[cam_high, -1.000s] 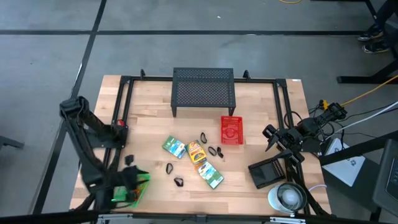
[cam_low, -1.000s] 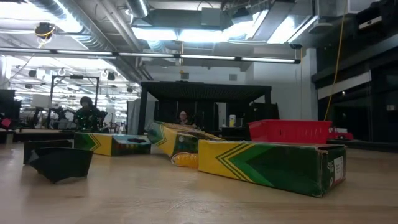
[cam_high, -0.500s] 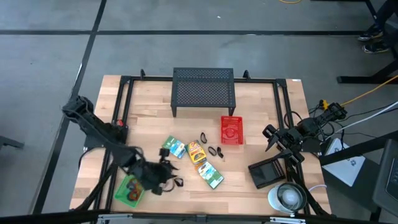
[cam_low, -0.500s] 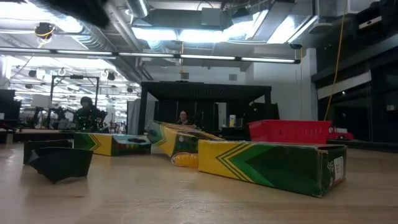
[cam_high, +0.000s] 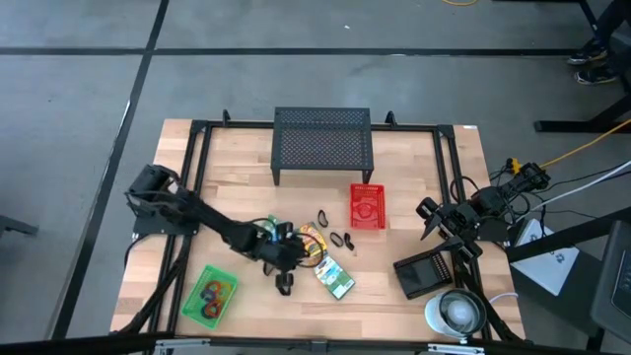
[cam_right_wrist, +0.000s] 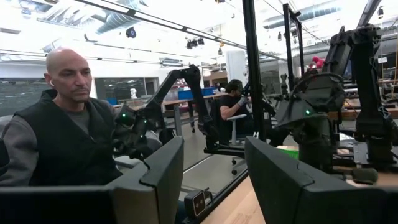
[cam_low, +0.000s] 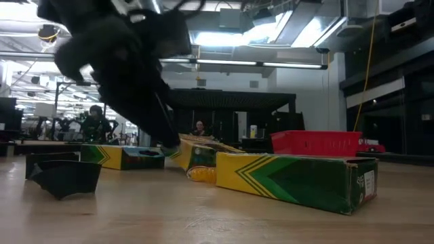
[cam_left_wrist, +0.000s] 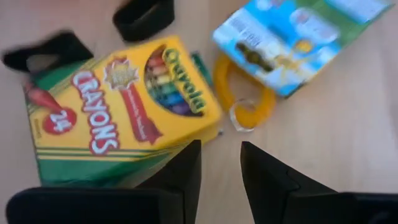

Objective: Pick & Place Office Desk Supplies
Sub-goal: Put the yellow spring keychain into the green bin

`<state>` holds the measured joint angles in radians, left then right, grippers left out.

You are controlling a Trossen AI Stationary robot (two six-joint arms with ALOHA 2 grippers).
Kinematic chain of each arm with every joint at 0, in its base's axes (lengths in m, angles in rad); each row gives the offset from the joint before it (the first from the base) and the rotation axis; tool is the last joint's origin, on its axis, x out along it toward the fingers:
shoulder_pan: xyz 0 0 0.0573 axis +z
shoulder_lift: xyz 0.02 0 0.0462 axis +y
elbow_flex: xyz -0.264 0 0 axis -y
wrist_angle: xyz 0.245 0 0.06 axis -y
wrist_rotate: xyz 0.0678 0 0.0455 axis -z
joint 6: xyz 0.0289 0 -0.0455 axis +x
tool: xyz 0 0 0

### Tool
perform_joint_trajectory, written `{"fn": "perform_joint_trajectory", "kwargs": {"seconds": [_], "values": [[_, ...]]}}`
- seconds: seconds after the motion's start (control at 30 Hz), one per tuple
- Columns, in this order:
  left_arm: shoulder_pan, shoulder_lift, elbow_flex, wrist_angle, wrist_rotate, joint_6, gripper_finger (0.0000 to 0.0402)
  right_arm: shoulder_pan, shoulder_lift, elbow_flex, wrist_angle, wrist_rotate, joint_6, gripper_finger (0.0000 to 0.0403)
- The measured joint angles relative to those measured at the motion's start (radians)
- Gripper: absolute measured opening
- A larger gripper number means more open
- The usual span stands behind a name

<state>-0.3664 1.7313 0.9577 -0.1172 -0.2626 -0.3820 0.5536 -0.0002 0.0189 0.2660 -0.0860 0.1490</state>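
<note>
Left hand over crayon box and yellow loop mid-table, fingers apart, empty. Right hand parked at table's right edge, fingers apart.

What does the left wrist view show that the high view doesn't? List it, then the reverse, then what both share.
Left wrist only: close detail, namely the print on the crayon box, a yellow loop lying between it and a blue packet, and a black clip.

High only: the black mesh stand, the red box, the green tray holding loops, the round white object, and the right pincer waiting at the table's right edge.

Both: the left pincer, open and empty, over the packets on the wooden table.
</note>
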Motion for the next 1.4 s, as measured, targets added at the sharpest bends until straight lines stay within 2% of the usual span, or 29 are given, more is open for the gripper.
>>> {"fn": "perform_joint_trajectory", "kwargs": {"seconds": [0.1, 0.27, 0.33, 0.67, 1.07, 1.27, 1.4], "values": [[0.007, 0.022, 0.0, 0.059, 0.023, 0.054, 0.0113, 0.0, 0.0, 0.0, -0.002, 0.0, 0.0, 0.0172], [-0.036, 0.052, 0.001, 0.208, 0.079, 0.301, 0.0111, 0.0, 0.0, 0.0, -0.011, 0.0, 0.0, 0.0172], [-0.053, 0.057, 0.002, 0.222, 0.082, 0.354, 0.0109, 0.0, 0.0, 0.0, -0.012, 0.0, 0.0, 0.0172], [-0.052, 0.06, 0.001, 0.189, 0.037, 0.472, 0.0107, 0.0, 0.0, 0.0, -0.013, 0.052, 0.0, 0.0172], [-0.005, 0.06, 0.001, 0.192, 0.131, 0.578, 0.0107, 0.0, 0.0, 0.0, -0.013, 0.045, 0.0, 0.0172], [0.012, 0.06, 0.002, 0.197, 0.127, 0.624, 0.0107, 0.0, 0.0, 0.0, -0.013, 0.045, 0.0, 0.0172], [0.032, 0.097, 0.035, 0.19, 0.161, 0.631, 0.0107, 0.0, 0.0, 0.0, -0.014, 0.045, -0.001, 0.0172]]}}
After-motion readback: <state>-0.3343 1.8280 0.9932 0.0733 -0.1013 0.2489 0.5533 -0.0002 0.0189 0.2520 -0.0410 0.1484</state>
